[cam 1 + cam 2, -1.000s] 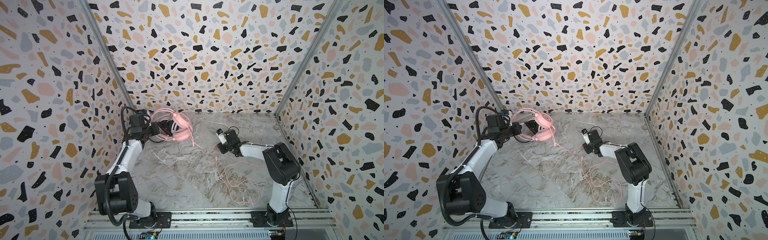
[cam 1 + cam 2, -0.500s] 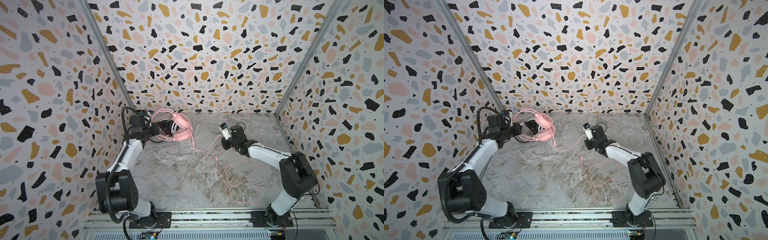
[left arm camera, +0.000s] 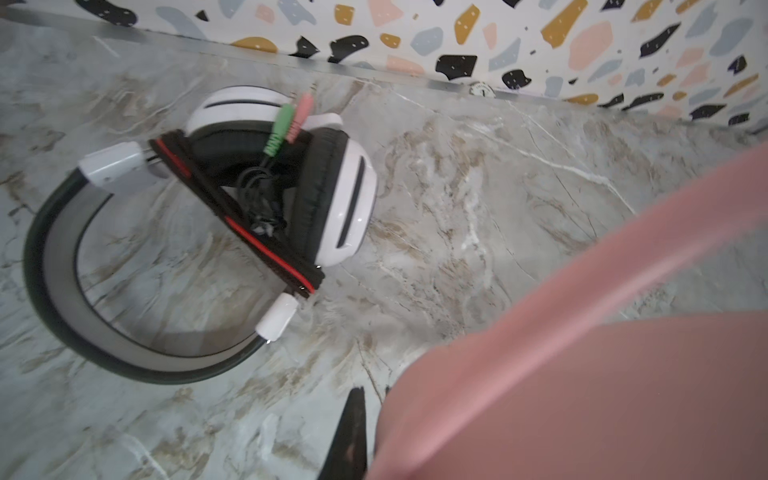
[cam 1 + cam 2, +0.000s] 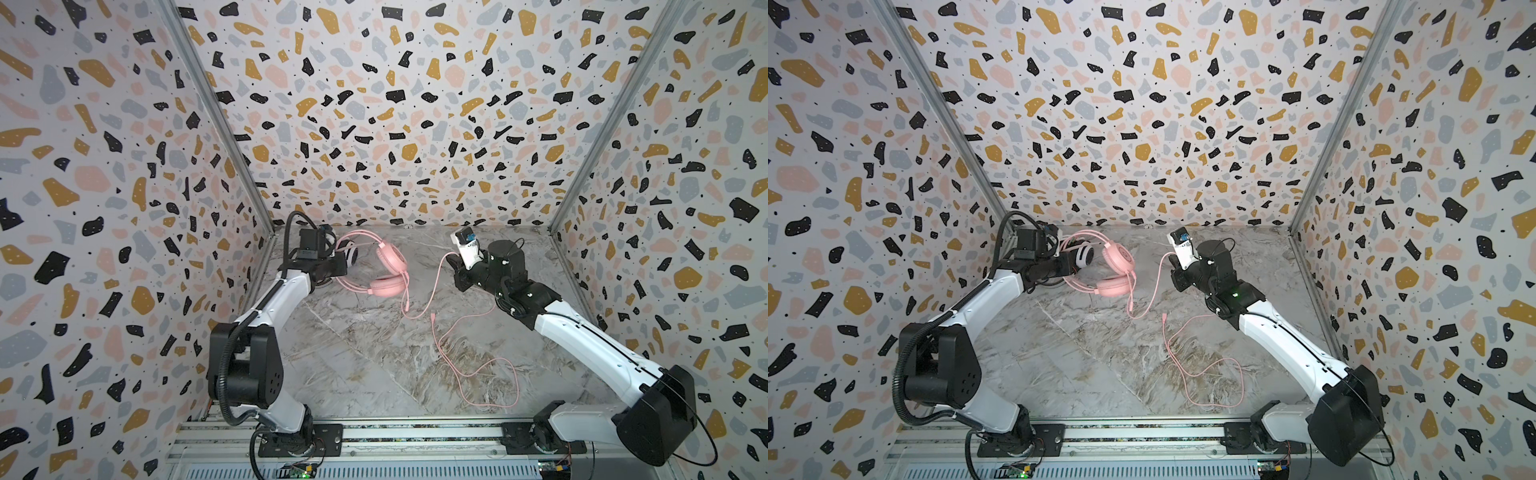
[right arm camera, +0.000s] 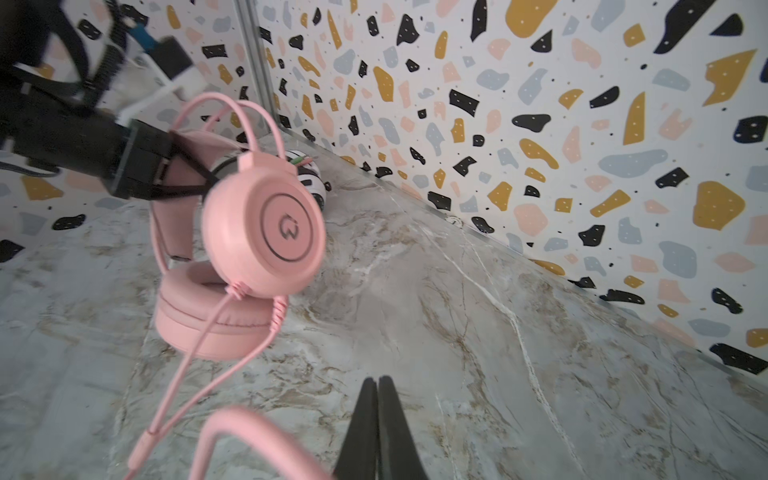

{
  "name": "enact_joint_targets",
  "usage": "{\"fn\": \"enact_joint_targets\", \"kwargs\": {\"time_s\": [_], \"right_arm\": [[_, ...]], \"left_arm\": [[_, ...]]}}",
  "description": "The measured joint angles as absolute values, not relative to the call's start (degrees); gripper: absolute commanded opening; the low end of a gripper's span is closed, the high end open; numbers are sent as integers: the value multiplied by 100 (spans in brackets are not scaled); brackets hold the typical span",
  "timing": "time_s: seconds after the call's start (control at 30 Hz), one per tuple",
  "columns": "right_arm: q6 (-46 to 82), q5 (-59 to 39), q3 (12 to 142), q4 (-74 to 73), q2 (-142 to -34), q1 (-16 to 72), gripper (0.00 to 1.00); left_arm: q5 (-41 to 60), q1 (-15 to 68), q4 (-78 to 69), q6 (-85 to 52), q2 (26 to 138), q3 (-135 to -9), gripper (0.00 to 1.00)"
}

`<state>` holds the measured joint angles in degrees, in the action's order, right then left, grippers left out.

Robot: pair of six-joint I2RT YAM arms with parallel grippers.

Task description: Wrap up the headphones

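The pink headphones hang at the back left, lifted off the marble table. My left gripper is shut on their headband, which fills much of the left wrist view. Their pink cable rises from the lower earcup to my right gripper, which is shut on it above the table's middle back. The white headphones lie behind the pink ones near the back wall, their black cable bundled between the cups.
The rest of the pink cable lies in a loose loop on the table in front of the right arm. Terrazzo walls close in the back and both sides. A metal rail runs along the front edge.
My right gripper has shut on the pink cable and risen toward the back, pulling the cable up off the table. The left gripper has kept its hold and carried the headphones to the right and a little lower.
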<state>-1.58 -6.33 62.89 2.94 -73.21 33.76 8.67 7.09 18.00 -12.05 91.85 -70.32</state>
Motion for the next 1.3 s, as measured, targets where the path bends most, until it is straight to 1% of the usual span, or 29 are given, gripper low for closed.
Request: {"fn": "enact_joint_targets", "kwargs": {"time_s": [0.23, 0.37, 0.57, 0.87, 0.97, 1.1, 1.3], "right_arm": [[-14, -956, 6292, 349, -6801, 3509, 6], [95, -1125, 6294, 344, -6576, 3516, 6], [268, -919, 6294, 340, -6514, 3529, 6], [399, -515, 6278, 342, -6654, 3441, 5], [491, -515, 6237, 325, -6785, 3199, 6], [633, -585, 6020, 290, -7028, 2624, 6], [819, -928, 5688, 266, -7583, 1774, 6]], "left_arm": [[392, 1426, 2115, -915, 9424, -7179, 0], [311, 1660, 2268, -814, 9642, -7323, 0], [189, 1962, 2307, -670, 9668, -7323, 0], [331, 3138, 2458, -145, 9719, -7465, 0], [499, 3409, 2486, 84, 9721, -7505, 0], [757, 3647, 2589, 333, 9721, -7505, 0], [1420, 3682, 2539, 611, 9535, -7476, 0]]}}
